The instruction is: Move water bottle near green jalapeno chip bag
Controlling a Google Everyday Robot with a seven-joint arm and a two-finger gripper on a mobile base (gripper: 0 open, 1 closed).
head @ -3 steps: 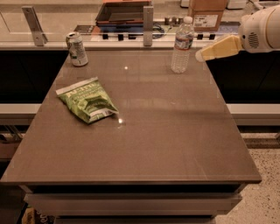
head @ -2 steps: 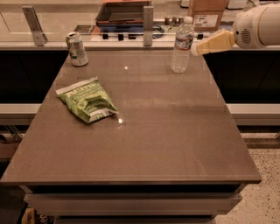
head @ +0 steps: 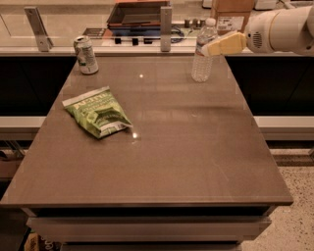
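At the far right of the bench (head: 196, 147): my tool (head: 211, 47) juts in from the right side of the view, its pale yellow tip level with the upper part of the water bottle (head: 201, 66).
Tool state: I cannot tell whether it is spread, pressed together or pinching the bottle. The yellow tip overlaps the bottle just under the cap, and I cannot say whether it touches.
My arm: the white rounded body (head: 279, 32) sits behind the tool at the top right, above the dark gap beside the bench.
Water bottle: upright, clear and ribbed, white cap on, standing on the bench near its far right corner.
Chip bag (head: 98, 112): light green and crumpled, lying flat on the left half of the bench, about midway from front to back, with a white edge turned toward the far left.
Bottle and bag: well apart. The bottle is far and to the right, the bag is to the left and nearer, with bare bench top between them.
Can (head: 86, 55): green and white, upright near the far left corner, beyond the bag and apart from it.
Behind the bench: a pale counter (head: 64, 39) with two metal posts (head: 166, 27), a dark tray (head: 137, 12) and a brown cardboard box (head: 233, 10) behind the bottle.
Floor (head: 299, 206): speckled, showing at the lower right.
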